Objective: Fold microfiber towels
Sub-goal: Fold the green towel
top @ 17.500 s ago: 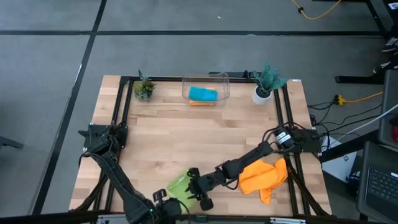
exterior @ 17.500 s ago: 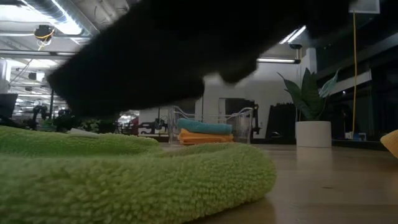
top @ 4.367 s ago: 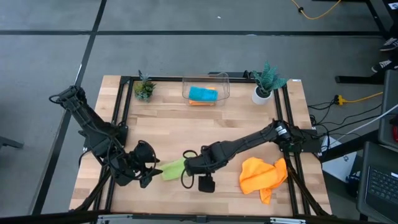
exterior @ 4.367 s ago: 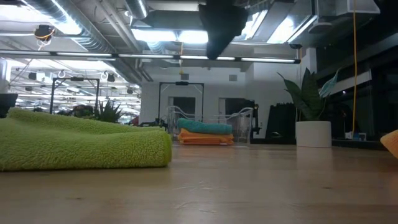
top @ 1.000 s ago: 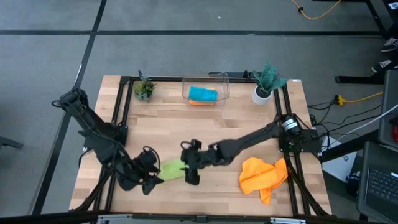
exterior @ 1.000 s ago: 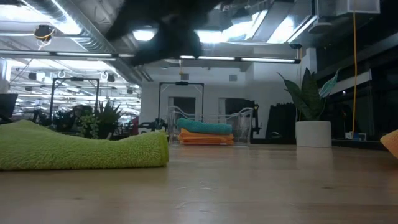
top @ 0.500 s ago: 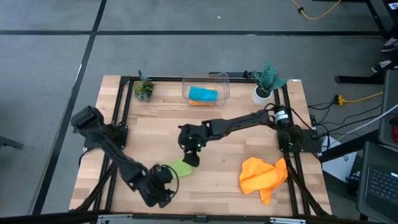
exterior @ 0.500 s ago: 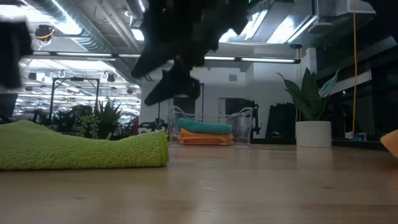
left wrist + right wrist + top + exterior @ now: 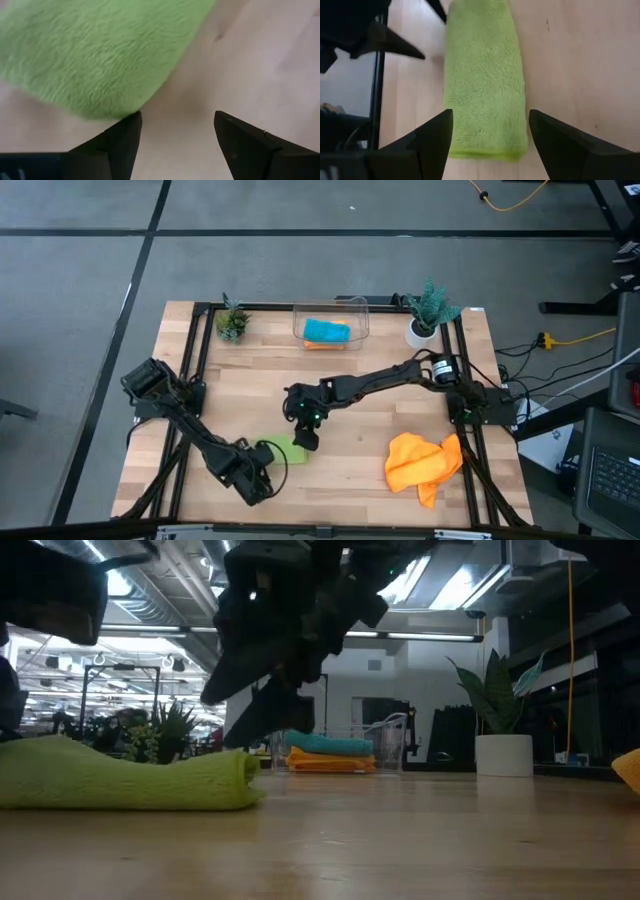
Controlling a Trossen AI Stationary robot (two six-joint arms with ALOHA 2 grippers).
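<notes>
While the folded lime-green microfiber towel lay flat on the pale wooden table near its front edge, both dark arms hung over it. The left gripper sat at the towel's front-left end with its two fingers spread and nothing between them; in the left wrist view one fingertip stood just beside the towel's edge, over bare wood. The right gripper hovered above the towel's other end, its fingers also apart and empty, and the right wrist view looked down the length of the green strip between them. A crumpled orange microfiber towel lay well apart, toward the table's right front corner. At the far edge, a clear plastic bin held a folded teal-blue towel on top of a folded orange towel, with a small green potted plant on one side and a spiky plant in a white pot on the other.
</notes>
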